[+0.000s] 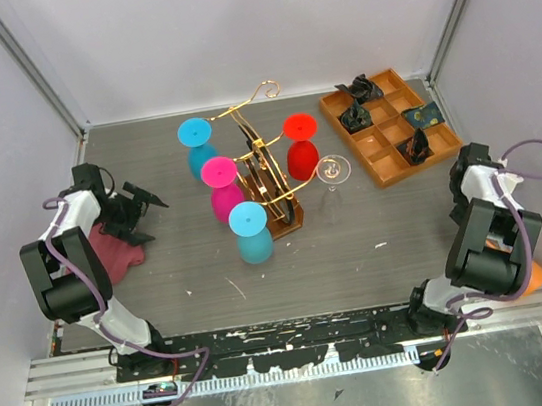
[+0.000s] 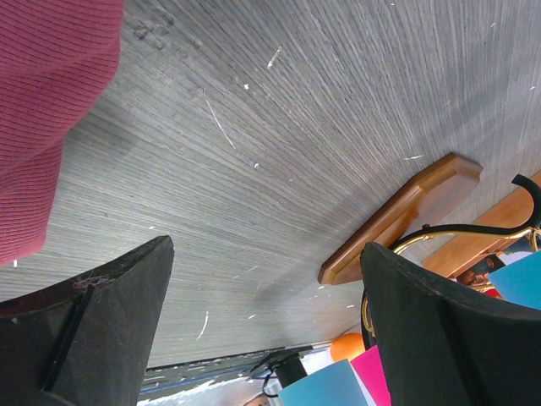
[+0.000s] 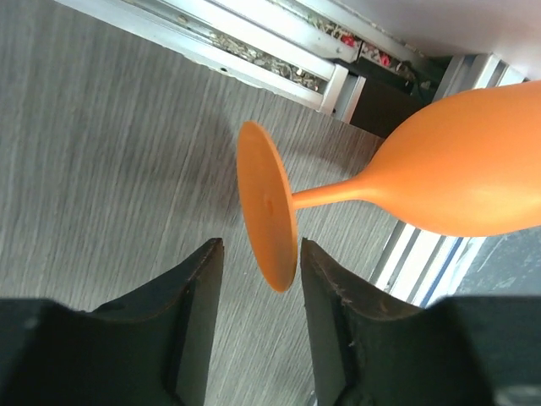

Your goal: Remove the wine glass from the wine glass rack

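Note:
The wine glass rack, gold wire on a brown base, stands mid-table. Blue, pink, light blue and red wine glasses hang on it, and a clear one is at its right. An orange wine glass lies on its side near the right front edge, also seen as the orange wine glass. My right gripper is open, its jaws either side of the rim of the glass's foot with gaps showing. My left gripper is open and empty, left of the rack, whose base shows ahead.
A maroon cloth lies under the left arm, also seen as the maroon cloth. An orange-brown compartmented tray with dark items sits at the back right. Metal rails run along the table edge by the orange glass.

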### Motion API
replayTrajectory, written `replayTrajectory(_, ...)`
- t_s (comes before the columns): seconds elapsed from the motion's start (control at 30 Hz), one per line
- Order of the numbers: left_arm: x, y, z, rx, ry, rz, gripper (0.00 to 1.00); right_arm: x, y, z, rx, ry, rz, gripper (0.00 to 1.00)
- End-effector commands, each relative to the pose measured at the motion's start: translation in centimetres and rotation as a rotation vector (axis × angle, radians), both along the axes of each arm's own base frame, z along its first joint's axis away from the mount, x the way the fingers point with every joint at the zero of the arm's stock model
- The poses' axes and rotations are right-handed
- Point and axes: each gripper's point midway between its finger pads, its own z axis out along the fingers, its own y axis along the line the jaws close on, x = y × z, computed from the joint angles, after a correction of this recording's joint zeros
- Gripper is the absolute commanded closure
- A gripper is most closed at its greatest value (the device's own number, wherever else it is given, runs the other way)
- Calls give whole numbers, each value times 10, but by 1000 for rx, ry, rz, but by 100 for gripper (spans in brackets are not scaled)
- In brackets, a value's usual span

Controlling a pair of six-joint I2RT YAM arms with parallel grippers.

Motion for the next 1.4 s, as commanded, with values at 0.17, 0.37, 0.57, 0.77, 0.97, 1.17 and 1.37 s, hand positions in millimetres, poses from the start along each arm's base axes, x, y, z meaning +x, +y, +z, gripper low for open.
replayTrajectory(0.17, 1, -4, -1, -21, -14, -20, 1, 15, -11, -1, -28, -13, 5, 97)
replayTrajectory(0.37, 0, -5, -2, -25, -19, -21, 1, 43, -18, 11, -206, 219, 97, 99)
replayTrajectory(0.57, 0, -7, -6, -39, -17, -27, 1, 67, -16, -6, -330, 466, 186, 99)
replayTrajectory(0.77, 2, -9, -9, -53, -7, -23, 0, 72, 1, -49, -308, 559, 247, 96)
replayTrajectory(0.97, 3, -9, -11, -54, -2, -24, 0, 81, 24, -79, -241, 560, 308, 94)
replayTrajectory(1.17, 2, -7, -10, -43, -2, -27, 0, 97, 39, -85, -185, 498, 355, 86)
replayTrajectory(1.37, 2, -7, -9, -41, -2, -28, 0, 112, 55, -86, -90, 402, 401, 69)
